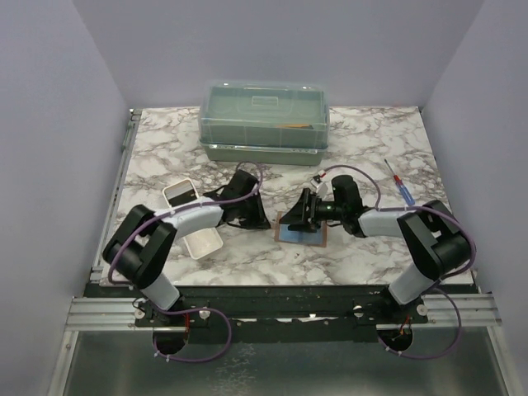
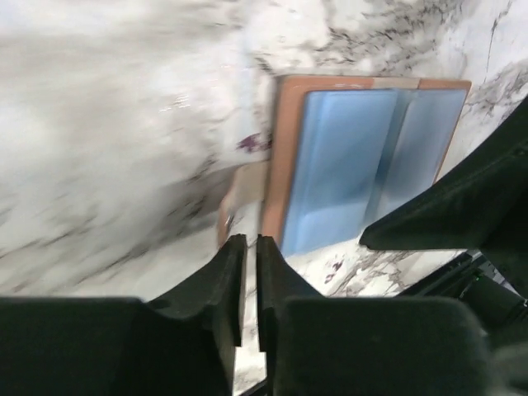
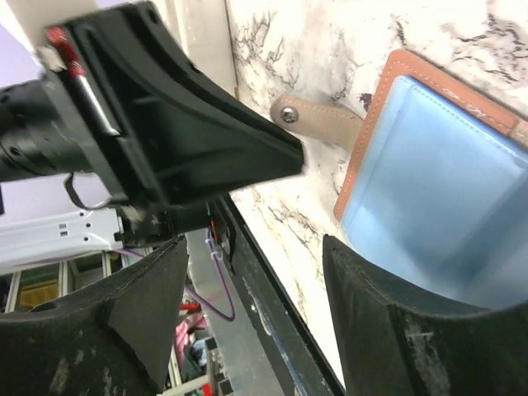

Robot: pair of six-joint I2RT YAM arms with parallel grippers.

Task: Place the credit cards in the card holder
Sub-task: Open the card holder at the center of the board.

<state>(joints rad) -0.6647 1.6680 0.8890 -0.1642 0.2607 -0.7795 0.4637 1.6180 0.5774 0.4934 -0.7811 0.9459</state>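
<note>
Marble-patterned tabletop [image 1: 165, 157] filled a booth of pale lilac walls [image 1: 58, 124], with a green lidded box [image 1: 266, 120] at the back. At the left lay a long white tray [image 1: 202, 243]. Next, the left gripper [image 2: 251, 241] had its fingers just apart, a thin slit between them with nothing in it. The card holder [image 2: 371, 165] lay opened flat at mid-table between the grippers, its tan-brown rim around bluish pockets and its snap tab [image 3: 318, 121] out to one side. Over it the right gripper [image 3: 252, 247] stood wide apart and empty. A screwdriver [image 1: 400, 183] lay far right.
</note>
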